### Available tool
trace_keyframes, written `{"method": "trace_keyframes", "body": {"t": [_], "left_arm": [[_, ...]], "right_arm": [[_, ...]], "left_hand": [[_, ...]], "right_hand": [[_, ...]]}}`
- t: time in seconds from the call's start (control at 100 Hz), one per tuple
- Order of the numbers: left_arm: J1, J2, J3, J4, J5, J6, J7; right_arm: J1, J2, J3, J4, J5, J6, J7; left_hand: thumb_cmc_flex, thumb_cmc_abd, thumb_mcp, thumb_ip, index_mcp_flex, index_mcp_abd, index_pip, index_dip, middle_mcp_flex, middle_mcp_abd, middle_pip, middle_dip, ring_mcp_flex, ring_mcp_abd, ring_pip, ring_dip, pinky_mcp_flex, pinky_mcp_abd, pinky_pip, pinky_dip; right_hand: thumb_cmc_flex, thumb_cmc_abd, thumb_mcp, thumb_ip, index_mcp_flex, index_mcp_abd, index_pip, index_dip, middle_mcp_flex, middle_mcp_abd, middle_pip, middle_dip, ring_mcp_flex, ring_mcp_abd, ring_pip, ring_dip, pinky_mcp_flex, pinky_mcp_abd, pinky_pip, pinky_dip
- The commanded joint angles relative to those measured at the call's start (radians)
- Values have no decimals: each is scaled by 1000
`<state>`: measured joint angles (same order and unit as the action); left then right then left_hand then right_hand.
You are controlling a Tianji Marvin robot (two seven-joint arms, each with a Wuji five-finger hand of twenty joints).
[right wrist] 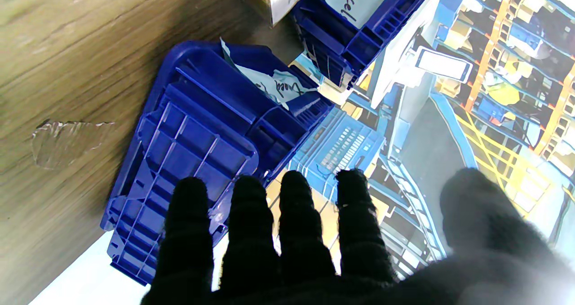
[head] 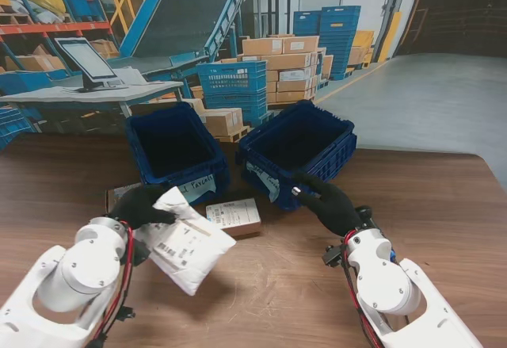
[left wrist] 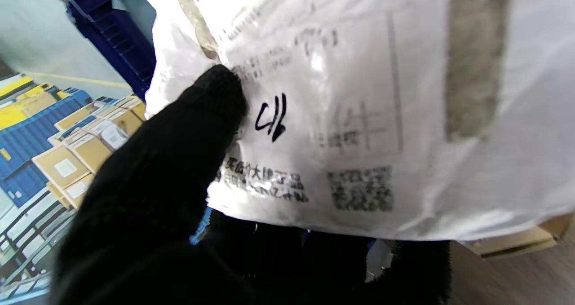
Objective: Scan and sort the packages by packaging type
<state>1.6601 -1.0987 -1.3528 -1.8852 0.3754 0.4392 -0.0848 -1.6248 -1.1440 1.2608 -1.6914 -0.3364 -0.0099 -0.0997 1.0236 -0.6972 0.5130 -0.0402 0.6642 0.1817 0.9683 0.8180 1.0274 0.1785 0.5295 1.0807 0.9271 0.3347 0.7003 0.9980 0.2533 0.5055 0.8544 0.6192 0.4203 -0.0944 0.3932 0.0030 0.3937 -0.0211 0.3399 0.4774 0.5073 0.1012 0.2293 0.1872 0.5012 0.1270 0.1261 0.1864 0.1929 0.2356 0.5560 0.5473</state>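
My left hand (head: 136,205), in a black glove, is shut on a white poly mailer (head: 187,245) held tilted above the table's near left. In the left wrist view the mailer (left wrist: 359,107) fills the frame with its printed label and QR code facing the camera, my thumb (left wrist: 179,161) pressed on its face. A small labelled cardboard box (head: 234,216) lies on the table just right of the mailer. My right hand (head: 329,204) hovers open, fingers (right wrist: 296,224) straight and apart, at the front corner of the right blue crate (head: 337,156).
Two blue crates with handwritten paper labels stand side by side on the wooden table (head: 444,205): the left crate (head: 136,140) and the right crate (right wrist: 193,134). Another cardboard box (head: 117,194) lies behind my left hand. Warehouse shelving, stacked boxes and a monitor stand beyond.
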Motion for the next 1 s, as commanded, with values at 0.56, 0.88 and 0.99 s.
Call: {"method": "trace_keyframes", "body": {"t": [0.56,0.88,0.99], "left_arm": [[30,-82,133,-21,-99,13,191],[25,-101,200,-3,-123,-2,251],[13,-110,225,13,-144,-13,275]], "right_arm": [[-13,-10,3,-15,1,7,9],[-18,-10,11,-21,0,15,9],[-23,-10,17,-28,1,23,9]], "left_hand": [[106,56,33,28,-6,-17,-17,24,-6,26,-5,23,-18,12,27,7,-29,54,12,14],[108,60,31,29,-10,-9,-23,28,-9,31,-2,22,-20,14,35,7,-31,59,16,18],[108,60,31,30,-10,-6,-24,29,-10,33,0,22,-22,16,37,6,-33,61,17,19]], "right_hand": [[16,-18,5,4,15,-8,-6,3,3,11,4,8,-12,-1,-2,24,-5,-2,-7,9],[16,-18,5,4,14,-9,-6,4,3,12,3,8,-13,0,-3,24,-5,-2,-7,9],[16,-18,5,4,15,-8,-7,4,4,11,3,8,-13,0,-3,24,-5,-1,-8,9]]}}
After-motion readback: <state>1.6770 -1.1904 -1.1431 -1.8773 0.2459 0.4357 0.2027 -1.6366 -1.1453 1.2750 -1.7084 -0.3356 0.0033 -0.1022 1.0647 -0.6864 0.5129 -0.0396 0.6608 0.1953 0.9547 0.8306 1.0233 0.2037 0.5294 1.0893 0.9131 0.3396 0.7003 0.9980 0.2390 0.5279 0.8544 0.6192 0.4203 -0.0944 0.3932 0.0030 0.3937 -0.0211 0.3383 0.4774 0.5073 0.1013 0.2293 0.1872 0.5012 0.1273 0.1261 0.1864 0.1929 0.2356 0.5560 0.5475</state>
